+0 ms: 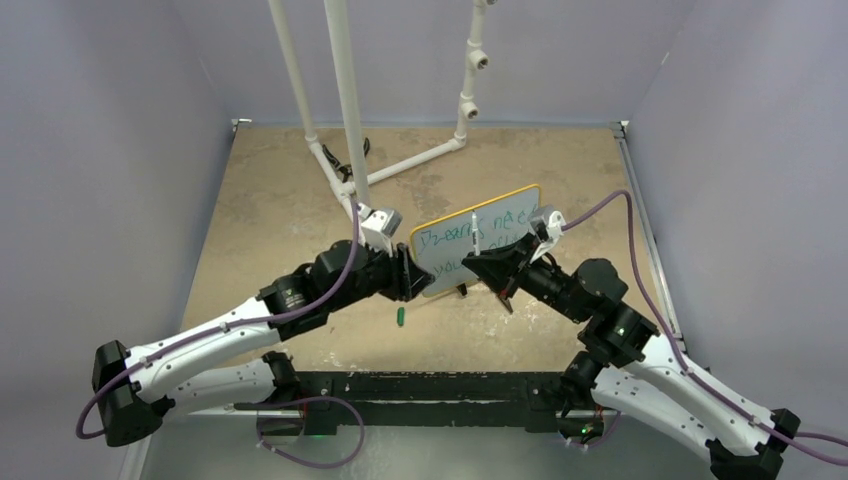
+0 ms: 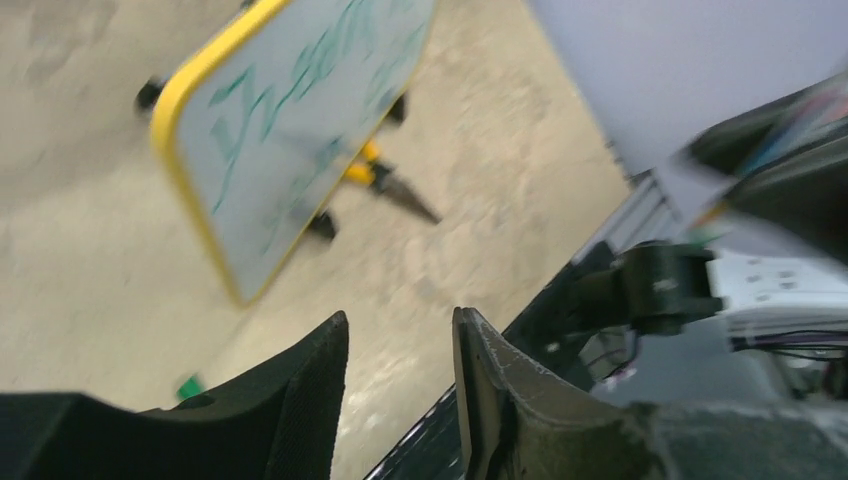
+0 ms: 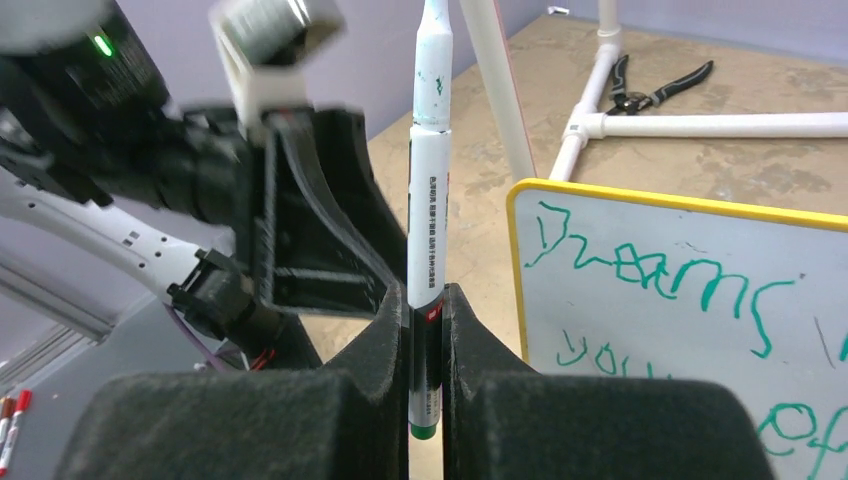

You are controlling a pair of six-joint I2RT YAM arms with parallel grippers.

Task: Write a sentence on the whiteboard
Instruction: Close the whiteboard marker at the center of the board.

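Reading the sentence [image 3: 655, 275], you get green "Dreams", "you"; your right gripper [image 3: 427, 305] clamps the marker [image 3: 428, 210] beside the whiteboard [image 3: 650, 198]; your left gripper [image 2: 398, 345] gapes empty; pliers [image 3: 660, 88] beyond.

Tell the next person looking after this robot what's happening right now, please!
Left gripper: open, empty, at the left end of the whiteboard.
Right gripper: shut on the marker, held upright, off the board.
The whiteboard stands tilted on the table between the arms.
Done: green writing in several lines, starting "Dreams".
Left: the lower lines are partly hidden, so check whether the sentence is finished; if not, bring the marker to the board. A small green piece, maybe the cap, lies on the table in front of the board.
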